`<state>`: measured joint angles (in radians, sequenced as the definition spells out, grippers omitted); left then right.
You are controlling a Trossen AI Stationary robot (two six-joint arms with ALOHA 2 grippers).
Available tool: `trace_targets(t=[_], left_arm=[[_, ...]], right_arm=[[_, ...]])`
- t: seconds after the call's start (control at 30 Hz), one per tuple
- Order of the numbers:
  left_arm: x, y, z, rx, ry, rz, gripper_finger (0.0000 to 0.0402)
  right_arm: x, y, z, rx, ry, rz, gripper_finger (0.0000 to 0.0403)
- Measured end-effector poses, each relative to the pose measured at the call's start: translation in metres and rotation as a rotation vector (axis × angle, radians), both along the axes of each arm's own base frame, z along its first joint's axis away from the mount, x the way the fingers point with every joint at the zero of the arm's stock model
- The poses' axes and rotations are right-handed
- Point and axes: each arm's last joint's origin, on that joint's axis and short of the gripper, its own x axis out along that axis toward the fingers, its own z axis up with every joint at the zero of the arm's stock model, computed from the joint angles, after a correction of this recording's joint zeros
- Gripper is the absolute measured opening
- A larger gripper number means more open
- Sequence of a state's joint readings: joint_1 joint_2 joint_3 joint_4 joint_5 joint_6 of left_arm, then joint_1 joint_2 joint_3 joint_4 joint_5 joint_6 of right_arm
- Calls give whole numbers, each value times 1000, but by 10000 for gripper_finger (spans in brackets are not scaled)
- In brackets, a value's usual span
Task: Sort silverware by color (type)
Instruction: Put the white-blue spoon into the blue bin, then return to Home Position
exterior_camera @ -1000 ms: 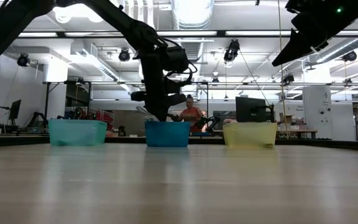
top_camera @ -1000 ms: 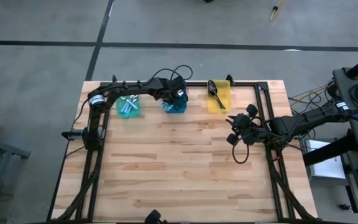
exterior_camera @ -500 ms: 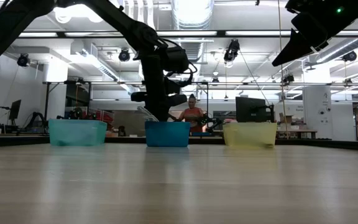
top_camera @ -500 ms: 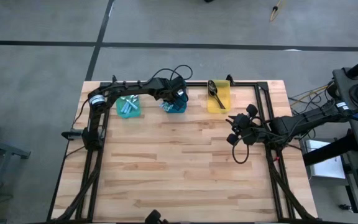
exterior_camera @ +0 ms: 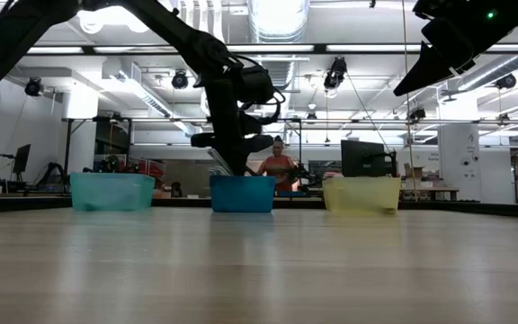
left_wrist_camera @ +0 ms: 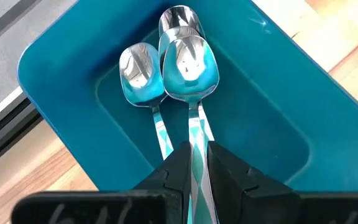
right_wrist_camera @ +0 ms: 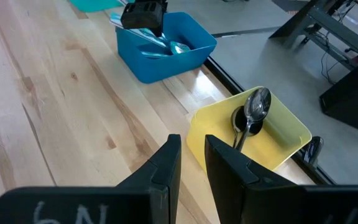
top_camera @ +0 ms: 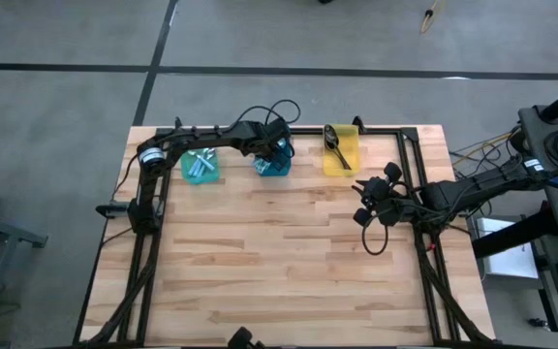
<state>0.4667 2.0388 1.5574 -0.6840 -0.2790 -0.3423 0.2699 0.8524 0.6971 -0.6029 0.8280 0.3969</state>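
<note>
Left end effector [left_wrist_camera: 196, 163]: I saw it poised over the blue bin [top_camera: 271, 163] at the upper centre of the high frame; its fingers [left_wrist_camera: 174, 168] were nearly together, with the handle of a silver spoon [left_wrist_camera: 190, 67] running between them; whether they gripped that handle I could not tell
Blue bin contents: three silver-bowled spoons, bowls bunched toward the far wall; the topmost overlapped one behind it; another lay just beside
Right end effector [right_wrist_camera: 190, 163]: I had it waiting above the counter [top_camera: 279, 262] at the right of the high frame; its fingers stood slightly apart, with nothing between them
Yellow bin [right_wrist_camera: 283, 134]: two dark spoons [right_wrist_camera: 252, 117] lay inside, one over the other
Teal bin [top_camera: 200, 165]: upper left; light-blue-handled pieces [top_camera: 198, 161] lay crossed inside
</note>
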Motion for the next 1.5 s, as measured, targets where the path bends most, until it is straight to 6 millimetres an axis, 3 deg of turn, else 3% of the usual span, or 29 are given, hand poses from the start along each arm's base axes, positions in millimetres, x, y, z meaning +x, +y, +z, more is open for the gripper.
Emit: trace_targets(t=[0.4,0.7,0.83,1.0,1.2,1.37,1.5], left_arm=[[0,0,0,-2,-9,14,40],[1,-2,1,0,-9,5,85],[1,-15,16,17,-9,-54,100],[-3,-57,42,69,48,-158,106],[-22,-141,69,168,18,-383,106],[-57,-210,67,237,-99,-663,99],[-90,-247,58,253,-275,-772,88]], right_arm=[[0,0,0,0,1,0,63],[0,0,0,-1,3,0,63],[-1,0,-1,-1,9,-1,63],[-1,0,-1,12,14,11,63],[2,1,1,22,-17,18,63],[6,3,4,33,-47,70,63],[15,8,5,36,-126,203,63]])
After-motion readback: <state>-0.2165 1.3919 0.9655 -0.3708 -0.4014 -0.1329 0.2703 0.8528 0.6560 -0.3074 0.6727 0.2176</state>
